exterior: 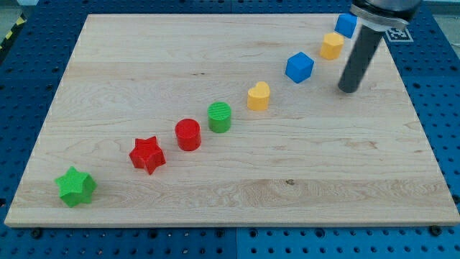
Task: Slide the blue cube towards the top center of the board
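The blue cube (300, 67) sits on the wooden board (144, 57) in the upper right part of the view. My tip (348, 89) rests on the board to the right of the cube and slightly lower, with a clear gap between them. A second blue block (346, 25), partly hidden behind my rod, sits near the board's top right corner. A yellow block (332, 45) lies between the two blue ones.
A diagonal line of blocks runs to the lower left: a yellow heart (259, 95), a green cylinder (220, 116), a red cylinder (188, 134), a red star (147, 154) and a green star (75, 186).
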Robot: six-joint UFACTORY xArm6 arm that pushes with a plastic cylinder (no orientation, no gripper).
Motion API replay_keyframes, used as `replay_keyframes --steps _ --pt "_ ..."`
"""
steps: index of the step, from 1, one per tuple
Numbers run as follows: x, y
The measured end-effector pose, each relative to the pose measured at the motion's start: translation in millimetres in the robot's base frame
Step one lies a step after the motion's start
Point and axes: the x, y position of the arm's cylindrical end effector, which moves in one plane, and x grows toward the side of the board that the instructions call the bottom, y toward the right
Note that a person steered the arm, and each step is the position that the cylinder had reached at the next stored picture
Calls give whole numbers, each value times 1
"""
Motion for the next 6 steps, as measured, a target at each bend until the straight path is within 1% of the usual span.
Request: replay_keyframes --steps 2,4,5,6 --pt "0 -22" --pt "-24 -46" --pt "-38 -66" --pt "-42 -91"
